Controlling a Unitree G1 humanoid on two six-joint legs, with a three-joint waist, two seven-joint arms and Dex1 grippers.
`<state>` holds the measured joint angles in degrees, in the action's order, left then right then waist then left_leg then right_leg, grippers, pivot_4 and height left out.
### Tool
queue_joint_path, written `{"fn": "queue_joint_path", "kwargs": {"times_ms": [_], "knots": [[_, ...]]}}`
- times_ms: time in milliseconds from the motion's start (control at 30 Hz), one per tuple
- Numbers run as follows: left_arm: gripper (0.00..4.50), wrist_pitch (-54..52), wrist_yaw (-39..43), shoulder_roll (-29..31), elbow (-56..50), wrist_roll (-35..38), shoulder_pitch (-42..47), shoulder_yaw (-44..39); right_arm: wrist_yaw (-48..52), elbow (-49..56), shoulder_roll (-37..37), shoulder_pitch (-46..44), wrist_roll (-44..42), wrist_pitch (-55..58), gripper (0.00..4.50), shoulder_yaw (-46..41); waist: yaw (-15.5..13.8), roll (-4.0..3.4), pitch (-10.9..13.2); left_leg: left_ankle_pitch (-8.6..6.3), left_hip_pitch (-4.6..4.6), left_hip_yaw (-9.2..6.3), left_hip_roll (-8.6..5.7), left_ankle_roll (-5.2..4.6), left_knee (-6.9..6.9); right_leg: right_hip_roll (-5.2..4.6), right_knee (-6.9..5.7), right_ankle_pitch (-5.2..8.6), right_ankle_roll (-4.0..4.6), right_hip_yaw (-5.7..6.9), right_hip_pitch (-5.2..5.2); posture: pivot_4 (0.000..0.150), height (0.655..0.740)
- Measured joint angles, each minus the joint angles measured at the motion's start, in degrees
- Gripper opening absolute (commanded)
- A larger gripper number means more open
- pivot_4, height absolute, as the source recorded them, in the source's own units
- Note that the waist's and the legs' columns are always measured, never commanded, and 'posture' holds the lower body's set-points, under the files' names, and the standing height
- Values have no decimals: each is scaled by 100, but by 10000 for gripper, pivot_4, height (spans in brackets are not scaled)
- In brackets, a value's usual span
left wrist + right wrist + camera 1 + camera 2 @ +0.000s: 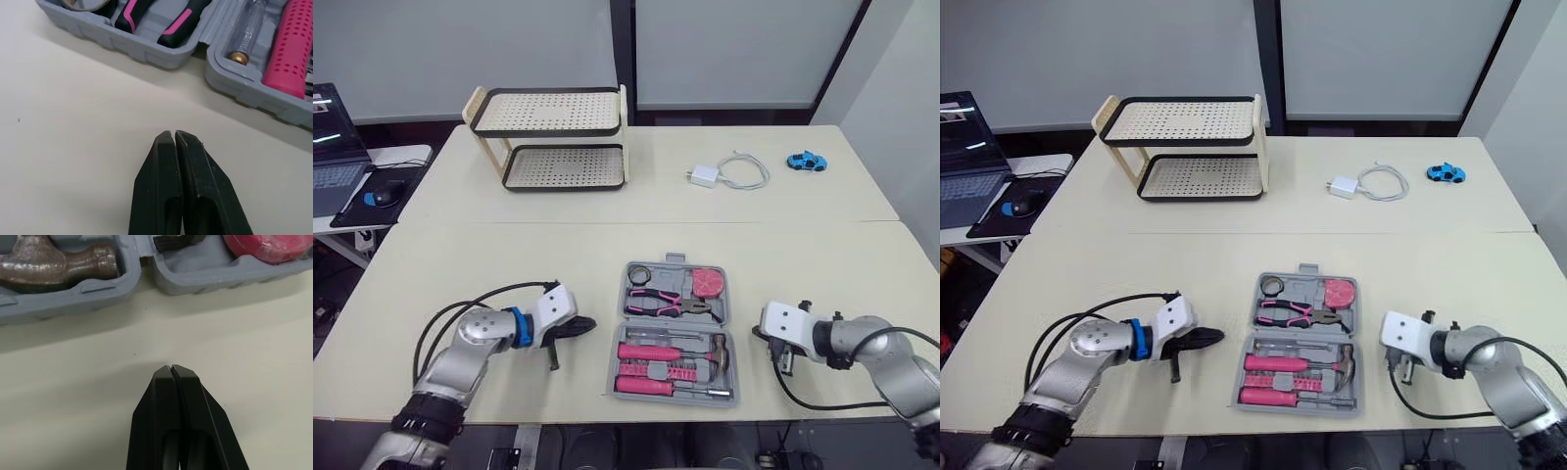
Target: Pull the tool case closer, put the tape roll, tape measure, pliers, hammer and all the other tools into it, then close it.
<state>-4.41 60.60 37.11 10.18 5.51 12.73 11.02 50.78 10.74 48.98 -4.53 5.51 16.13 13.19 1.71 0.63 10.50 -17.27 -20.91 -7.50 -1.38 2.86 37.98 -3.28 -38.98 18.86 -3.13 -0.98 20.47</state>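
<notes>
**At the table's near edge: case open, tools stowed**

Between the two grippers, the case (672, 325) lay open on the table (509, 255), both halves flat. Its long axis ran away from the robot and its hinge ran left to right. The hammer (720, 345) sat in the near half. The pliers (671, 305), tape roll (638, 275) and tape measure (708, 283) sat in the far half. Closing appeared to be the remaining step: one half must fold over the hinge. The left gripper (174, 136) pointed at the left wall by the hinge, just beside it, and looked the nearer. The right gripper (171, 369) faced the right wall, near but apart. Both pincers were pressed together, holding nothing. Both forearms lay low, angled inward.
</notes>
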Motion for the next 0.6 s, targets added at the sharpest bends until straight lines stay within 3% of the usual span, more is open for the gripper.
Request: {"fn": "queue_joint_path", "kwargs": {"times_ms": [600], "knots": [[181,388,-103,-604,591,-368,405,337,161,-345,-491,-454,58,-97,0,389,-1,-1,-2,10,1,-2,-2,17,3,-5,-2,0,0,1,-1,1500,7400]]}}
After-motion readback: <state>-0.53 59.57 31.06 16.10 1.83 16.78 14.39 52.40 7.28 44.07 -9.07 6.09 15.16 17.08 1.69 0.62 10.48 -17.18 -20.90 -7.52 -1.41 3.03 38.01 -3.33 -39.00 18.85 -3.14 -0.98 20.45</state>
